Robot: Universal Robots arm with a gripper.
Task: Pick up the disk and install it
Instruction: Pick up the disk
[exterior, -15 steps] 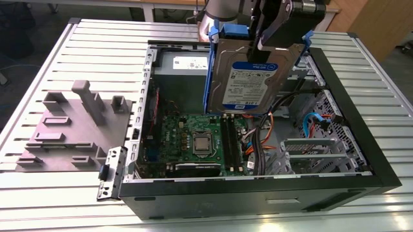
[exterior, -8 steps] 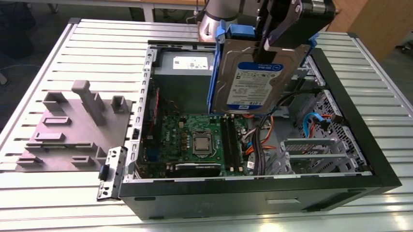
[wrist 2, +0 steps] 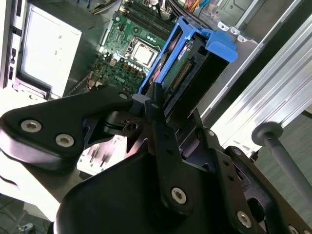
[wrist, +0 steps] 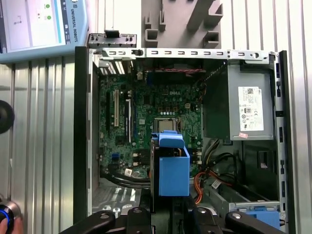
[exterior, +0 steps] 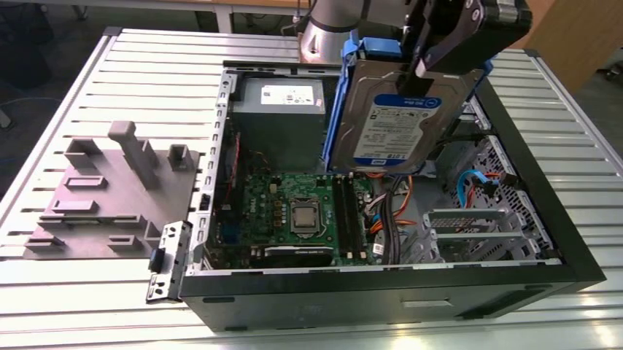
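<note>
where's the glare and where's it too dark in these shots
Second wrist view: the power supply is washed out white, while the gripper, shut on the disk, reads nearly black. Exterior view: the disk's metal face has a soft sheen, and the case interior is dimmer than the table. First wrist view: fairly even light, with the motherboard clearly lit.

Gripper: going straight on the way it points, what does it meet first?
Likely the motherboard near its processor socket; the disk in the gripper would touch first. Depth unclear.
</note>
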